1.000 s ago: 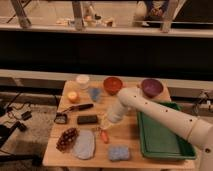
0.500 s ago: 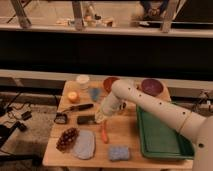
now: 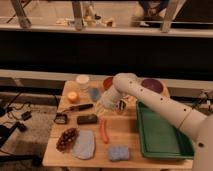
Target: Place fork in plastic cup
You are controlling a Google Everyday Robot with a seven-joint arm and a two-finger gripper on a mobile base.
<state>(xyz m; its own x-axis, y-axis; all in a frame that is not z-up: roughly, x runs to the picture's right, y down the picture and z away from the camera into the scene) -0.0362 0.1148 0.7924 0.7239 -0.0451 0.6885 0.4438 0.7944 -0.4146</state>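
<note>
Wooden bench in front of a dark wall, railing above. My claw hangs low over the bench's back middle; it's nearly closed, most likely on something I can't make out, and I can't pick out the fork. Plastic cup sits just left of my claw, white container further back-left. Carrot lies in front of it, black-handled knife to its left, green tray to its right.
</note>
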